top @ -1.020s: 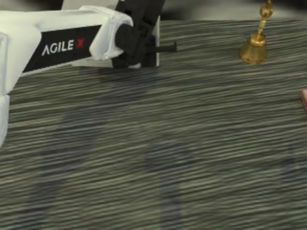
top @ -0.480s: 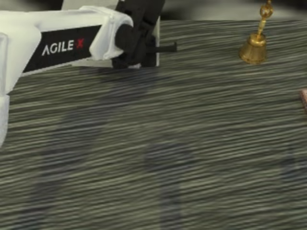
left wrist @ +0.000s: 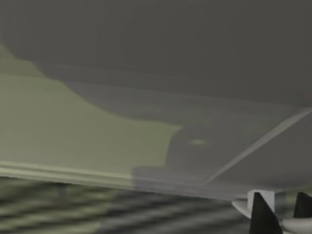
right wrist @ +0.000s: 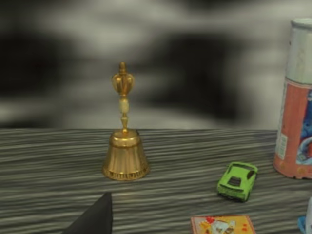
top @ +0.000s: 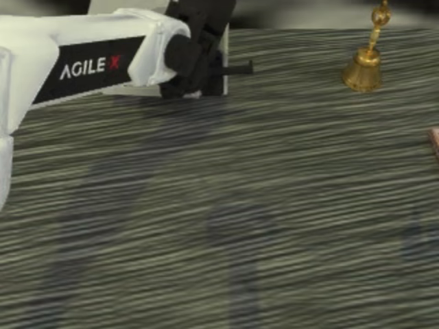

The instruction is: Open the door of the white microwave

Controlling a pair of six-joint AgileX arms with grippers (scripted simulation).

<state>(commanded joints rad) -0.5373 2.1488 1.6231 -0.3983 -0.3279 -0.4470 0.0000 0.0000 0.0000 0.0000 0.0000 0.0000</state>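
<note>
Left gripper (top: 206, 51): at the worktop's far left corner, pressed against the microwave (top: 221, 58), likely to work the door (left wrist: 161, 87) edge; whether its jaws are apart or together, I cannot tell.
Microwave: far left corner, mostly hidden under the arm.
Right arm: parked, facing the brass bell (right wrist: 125, 148) at the far right.

Microwave (top: 218, 58) far left — bell (top: 363, 68) far right of table (top: 274, 205).

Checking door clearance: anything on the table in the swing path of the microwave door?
Nothing visible: bare striped table in front of the white boxy microwave, where the left hand sits. The golden brass bell stands far right.
</note>
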